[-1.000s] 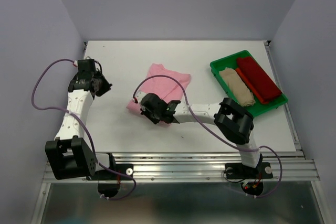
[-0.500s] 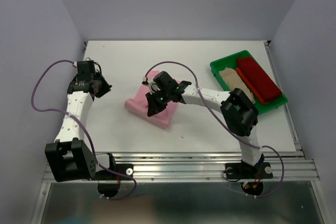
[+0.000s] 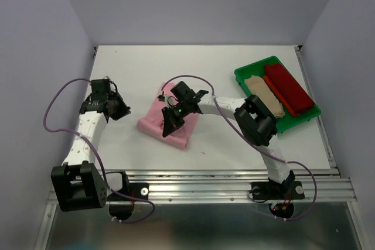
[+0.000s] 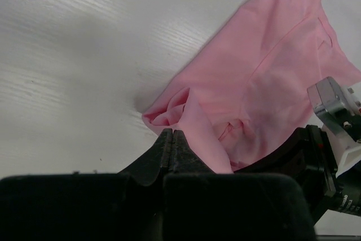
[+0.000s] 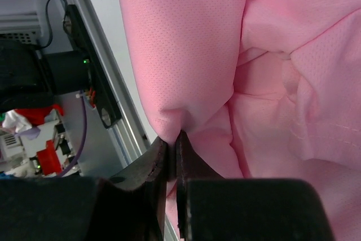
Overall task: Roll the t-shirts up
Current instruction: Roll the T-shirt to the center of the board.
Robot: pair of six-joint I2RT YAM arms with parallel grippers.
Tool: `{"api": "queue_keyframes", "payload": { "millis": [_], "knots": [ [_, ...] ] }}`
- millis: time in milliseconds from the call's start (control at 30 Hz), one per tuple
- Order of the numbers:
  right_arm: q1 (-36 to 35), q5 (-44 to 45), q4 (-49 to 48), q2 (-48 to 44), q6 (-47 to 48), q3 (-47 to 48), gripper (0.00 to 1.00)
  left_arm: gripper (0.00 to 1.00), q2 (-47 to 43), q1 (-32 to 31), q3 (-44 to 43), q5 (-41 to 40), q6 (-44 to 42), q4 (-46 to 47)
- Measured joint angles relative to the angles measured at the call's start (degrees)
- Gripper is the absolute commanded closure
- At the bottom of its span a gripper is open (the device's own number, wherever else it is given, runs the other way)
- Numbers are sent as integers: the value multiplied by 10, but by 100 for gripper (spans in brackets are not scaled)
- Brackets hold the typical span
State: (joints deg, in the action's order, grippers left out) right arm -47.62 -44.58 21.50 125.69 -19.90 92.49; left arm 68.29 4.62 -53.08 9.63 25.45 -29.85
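The light pink t-shirt [image 3: 153, 122] lies bunched in a thick fold at mid-table, also covering the right part of the left wrist view [image 4: 271, 71] and filling the right wrist view [image 5: 186, 38]. My right gripper [image 3: 170, 126] points down over it, shut on a pinch of the pink cloth [image 5: 174, 136]. Just left of the shirt, my left gripper [image 3: 122, 110] is shut with nothing in it, its tips [image 4: 172, 132] right by the shirt's folded left end. A beige t-shirt [image 3: 263, 95] and a dark red t-shirt [image 3: 287, 86] lie rolled in the tray.
The green plastic tray [image 3: 243, 74] stands at the back right. The right arm's elbow [image 3: 255, 124] hangs between the tray and the pink shirt. Purple cables loop off both arms. The table's metal rail [image 3: 199, 188] runs along the near edge.
The right gripper has turned over the shirt with cloth pinched, and the shirt has gathered into a narrower fold. The left gripper has moved toward the table's near edge.
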Motion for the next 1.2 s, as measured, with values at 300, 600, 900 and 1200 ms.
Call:
{"api": "queue_keyframes", "payload": {
  "millis": [300, 600, 900, 1200],
  "knots": [
    [26, -54, 11, 30, -13, 29, 98, 100, -14, -58, 39, 9, 5, -3],
    [39, -68, 37, 62, -10, 68, 98, 100, 38, -137, 44, 4, 19, 8],
    [42, -72, 42, 70, -9, 72, 96, 100, 112, -143, 42, -11, 23, 42],
    [44, -28, 55, 60, 3, 68, 37, 100, 174, -143, 34, -19, 29, 80]
  ]
}}
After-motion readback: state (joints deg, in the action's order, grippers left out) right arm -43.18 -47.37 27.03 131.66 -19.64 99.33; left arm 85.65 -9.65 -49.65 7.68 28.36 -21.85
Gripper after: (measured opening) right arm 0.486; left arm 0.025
